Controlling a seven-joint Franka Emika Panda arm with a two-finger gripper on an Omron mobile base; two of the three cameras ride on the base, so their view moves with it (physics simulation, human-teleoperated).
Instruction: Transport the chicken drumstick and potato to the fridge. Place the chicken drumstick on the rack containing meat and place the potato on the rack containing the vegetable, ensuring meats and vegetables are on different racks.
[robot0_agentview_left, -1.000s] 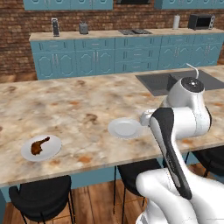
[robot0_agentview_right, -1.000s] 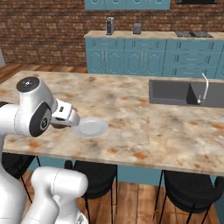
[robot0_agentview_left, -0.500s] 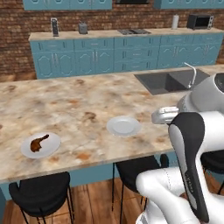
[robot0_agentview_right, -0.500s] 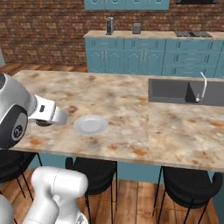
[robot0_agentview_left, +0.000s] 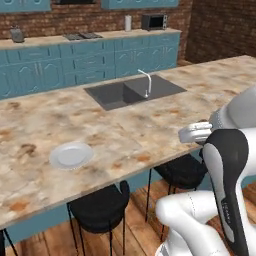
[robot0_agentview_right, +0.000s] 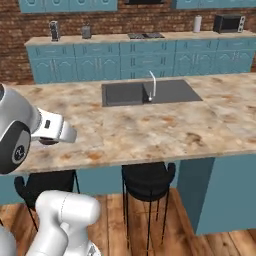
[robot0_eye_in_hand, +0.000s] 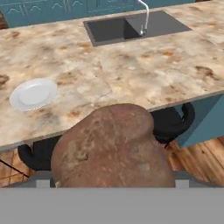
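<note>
A big dull-brown potato (robot0_eye_in_hand: 113, 148) fills the lower middle of the hand view, with my gripper shut on it. In the left base view the gripper (robot0_agentview_left: 196, 134) hangs at the counter's near edge, right of the white plate (robot0_agentview_left: 71, 155). In the right base view the gripper (robot0_agentview_right: 61, 132) is at the left, with the potato (robot0_agentview_right: 48, 142) as a dark lump under it. The chicken drumstick, the fridge and its racks are out of view.
A marble island counter (robot0_agentview_left: 125, 130) holds the empty white plate (robot0_eye_in_hand: 33, 93) and a dark sink (robot0_agentview_right: 150, 92) with a faucet (robot0_agentview_left: 146, 82). Black stools (robot0_agentview_right: 147, 177) stand under its near edge. Teal cabinets and a microwave (robot0_agentview_right: 229, 23) line the brick back wall.
The whole picture has shifted: the base has turned to the right, so the sink now sits mid-view and the plate with the dark meat piece has left the views. The gripper still carries the potato.
</note>
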